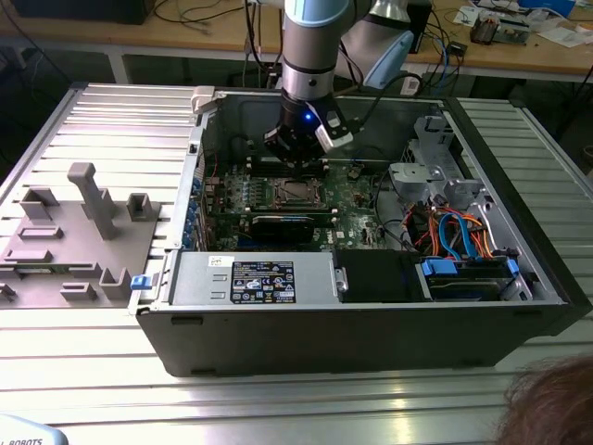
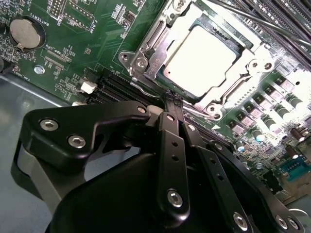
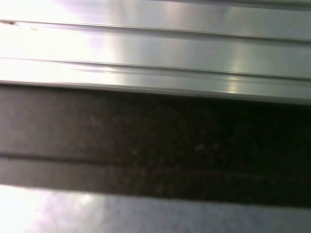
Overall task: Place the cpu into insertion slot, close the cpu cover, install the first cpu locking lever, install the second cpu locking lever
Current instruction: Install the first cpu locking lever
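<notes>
Fingers point(image 2: 173, 99) shut, socket edge partly hidden.

Computer case point(image 1: 352, 324) on ribbed table point(image 1: 83, 362)

Robotics lab, open computer case point(image 1: 371, 315) on slatted aluminium table point(image 1: 93, 371), cluttered wooden workbench point(image 1: 519, 51) behind

The arm point(image 1: 310, 46) is a silver-grey tube with a pale blue cap on its joint housing, and a small blue light glows at its wrist. In the second wrist view the hand point(image 2: 173, 100) is matt black: flat linkage bars studded with silver screws, a rounded black body behind them, two narrow fingers point(image 2: 171, 104) pressed together.
</notes>
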You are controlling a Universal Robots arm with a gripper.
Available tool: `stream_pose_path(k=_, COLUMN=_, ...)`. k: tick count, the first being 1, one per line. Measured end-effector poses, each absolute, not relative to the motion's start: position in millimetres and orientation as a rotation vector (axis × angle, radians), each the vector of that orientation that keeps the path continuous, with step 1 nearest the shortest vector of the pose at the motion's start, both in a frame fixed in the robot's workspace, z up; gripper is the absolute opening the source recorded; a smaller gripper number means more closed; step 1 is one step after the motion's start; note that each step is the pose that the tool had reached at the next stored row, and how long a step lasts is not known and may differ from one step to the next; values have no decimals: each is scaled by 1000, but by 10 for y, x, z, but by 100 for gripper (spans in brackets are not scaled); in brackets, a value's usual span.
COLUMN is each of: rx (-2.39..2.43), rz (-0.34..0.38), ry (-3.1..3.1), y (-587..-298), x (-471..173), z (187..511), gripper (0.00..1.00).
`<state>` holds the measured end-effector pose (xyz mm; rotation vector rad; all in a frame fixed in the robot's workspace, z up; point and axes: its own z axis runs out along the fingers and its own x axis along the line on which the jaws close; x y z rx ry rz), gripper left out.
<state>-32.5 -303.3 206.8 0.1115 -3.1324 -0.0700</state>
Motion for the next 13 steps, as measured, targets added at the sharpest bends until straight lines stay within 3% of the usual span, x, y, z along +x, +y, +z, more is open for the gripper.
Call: stream_pose_path(k=13, rx=112, rz=-70, ry=-3132, y=-3033, x=-274, z=2052, gripper=11)
